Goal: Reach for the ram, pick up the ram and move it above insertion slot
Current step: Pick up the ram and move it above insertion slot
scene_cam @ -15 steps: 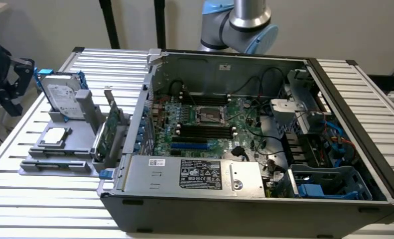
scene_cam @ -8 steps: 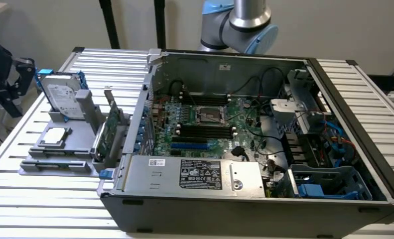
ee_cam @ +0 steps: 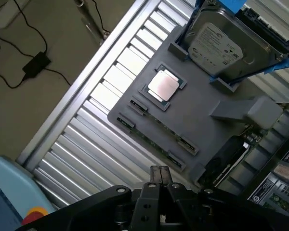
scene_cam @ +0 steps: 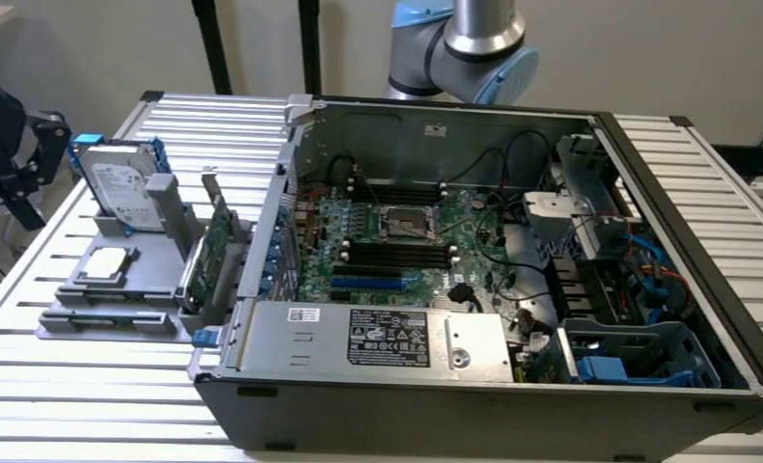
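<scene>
**Scene.** You are viewing a slatted metal surface (scene_cam: 72, 405) that is carrying an open computer case (scene_cam: 484, 386). A gray holder (ee_cam: 197, 115) is sitting just beside the case, toward the surface's edge on the exterior view's left. The arm (scene_cam: 472, 43) is rising behind the rear edge of the surface.

**Ram.** The ram (ee_cam: 151, 139) is resting edge-up in the narrow clip slots along the holder's edge farthest from the hard drive (ee_cam: 216, 45). The processor (ee_cam: 163, 85) is lying just beside those slots. You cannot tell which of the two slot rows is holding the ram. It is not yet lifted.

**Gripper.** The gripper (ee_cam: 160, 169) is hovering over the ram's side of the holder, near the ram but apart from it. Its jaws are standing drawn together, and nothing is gripped between them.

**Case.** The insertion slots (scene_cam: 395, 253) are lying as dark parallel strips on the board inside the case, well apart from the ram. An expansion card (scene_cam: 216, 241) is standing upright at the holder's edge nearest the case wall.
</scene>
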Controlling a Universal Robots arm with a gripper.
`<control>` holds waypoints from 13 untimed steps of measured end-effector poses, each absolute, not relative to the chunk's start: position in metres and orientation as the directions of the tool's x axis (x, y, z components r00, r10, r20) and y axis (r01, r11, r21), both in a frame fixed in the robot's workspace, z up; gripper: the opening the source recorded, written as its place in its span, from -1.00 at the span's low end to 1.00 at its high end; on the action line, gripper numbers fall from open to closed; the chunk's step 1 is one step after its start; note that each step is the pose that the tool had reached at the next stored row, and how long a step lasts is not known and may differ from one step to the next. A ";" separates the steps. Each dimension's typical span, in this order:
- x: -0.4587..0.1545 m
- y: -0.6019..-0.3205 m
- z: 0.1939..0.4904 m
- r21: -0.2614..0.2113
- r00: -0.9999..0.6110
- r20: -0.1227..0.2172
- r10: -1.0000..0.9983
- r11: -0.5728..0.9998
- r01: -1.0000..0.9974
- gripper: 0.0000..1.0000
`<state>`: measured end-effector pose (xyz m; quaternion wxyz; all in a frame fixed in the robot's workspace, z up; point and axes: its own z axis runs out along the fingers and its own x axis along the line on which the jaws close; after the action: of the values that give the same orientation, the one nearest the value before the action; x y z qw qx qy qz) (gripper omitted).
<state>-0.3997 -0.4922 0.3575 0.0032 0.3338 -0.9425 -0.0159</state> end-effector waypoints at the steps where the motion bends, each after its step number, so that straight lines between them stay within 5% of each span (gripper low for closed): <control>1: -0.400 -0.492 0.357 0.032 -0.766 -0.005 -0.643 0.765 -0.643 -0.79; 13: -0.400 -0.492 0.352 0.031 -0.608 -0.006 -0.794 0.608 -0.794 -0.79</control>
<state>-0.3997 -0.4922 0.3519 0.0044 0.4427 -0.8966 -0.0152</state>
